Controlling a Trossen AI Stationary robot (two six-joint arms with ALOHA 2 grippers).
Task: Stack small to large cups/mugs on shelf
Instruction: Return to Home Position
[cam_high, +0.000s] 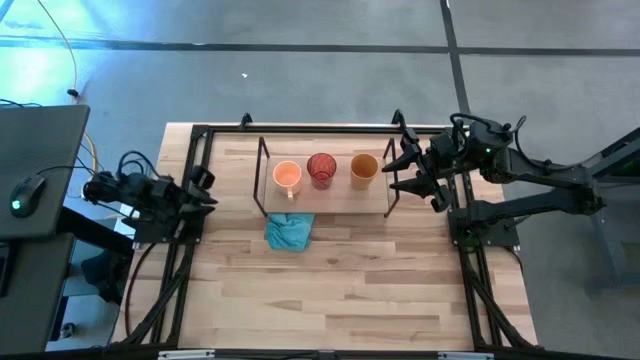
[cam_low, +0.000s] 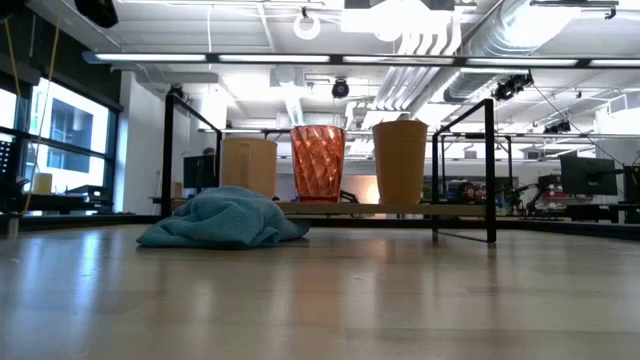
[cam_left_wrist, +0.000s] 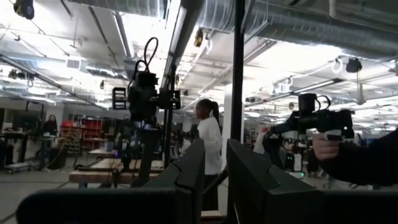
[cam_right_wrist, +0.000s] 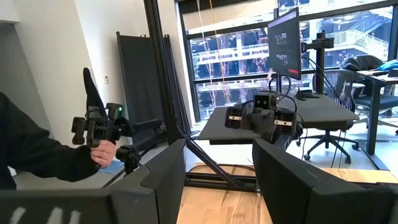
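A low shelf (cam_high: 340, 202) has a thin black wire frame and a light wood board. Three cups stand on the board in a row. All are the right way up, close together but not touching. At one end is a light orange mug (cam_high: 287, 176), the shortest. In the middle is a red cup (cam_high: 321, 168), see-through, with a pattern on its side. At the other end is an orange tumbler (cam_high: 364, 168) with no handle, the tallest.
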